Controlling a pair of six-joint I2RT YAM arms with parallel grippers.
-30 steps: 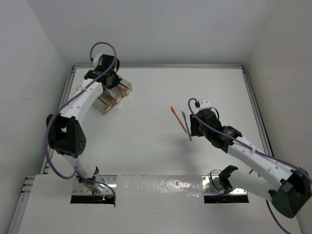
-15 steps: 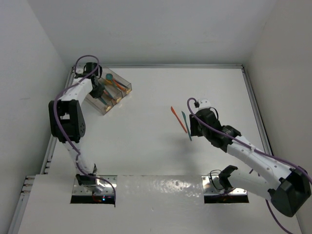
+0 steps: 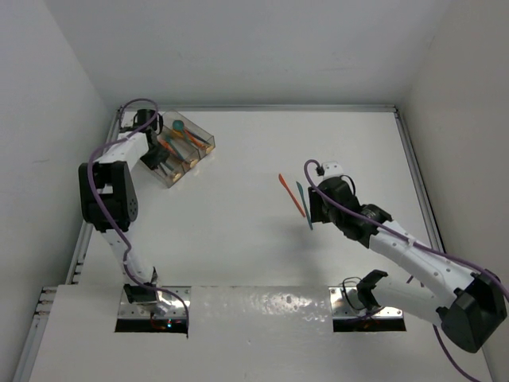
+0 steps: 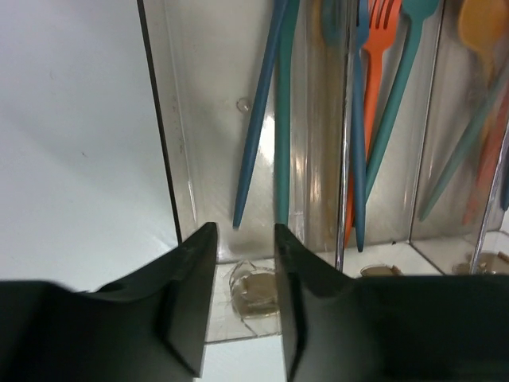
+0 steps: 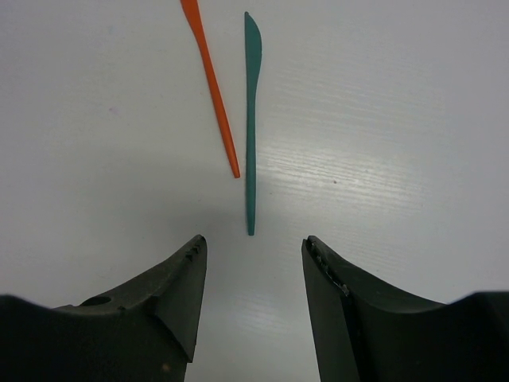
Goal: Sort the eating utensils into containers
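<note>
Sorted: most utensils (image 4: 282, 119) in tray (image 4: 207, 95)
Remaining: teal knife (image 5: 250, 119), orange utensil (image 5: 213, 87) on tabletop (image 5: 398, 119)
My left end effector (image 4: 242, 235): open, empty
My right end effector (image 5: 253, 243): open, above both

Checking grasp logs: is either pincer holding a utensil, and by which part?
Nothing held. Left pincer open, empty, at the tray end; right pincer open, empty, just short of the teal knife.

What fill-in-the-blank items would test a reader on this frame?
Outside the tray, ___ utensils lie on the table. Beside the teal knife lies a utensil coloured ___. The right gripper is ___, holding nothing.
Missing words: two; orange; open.
</note>
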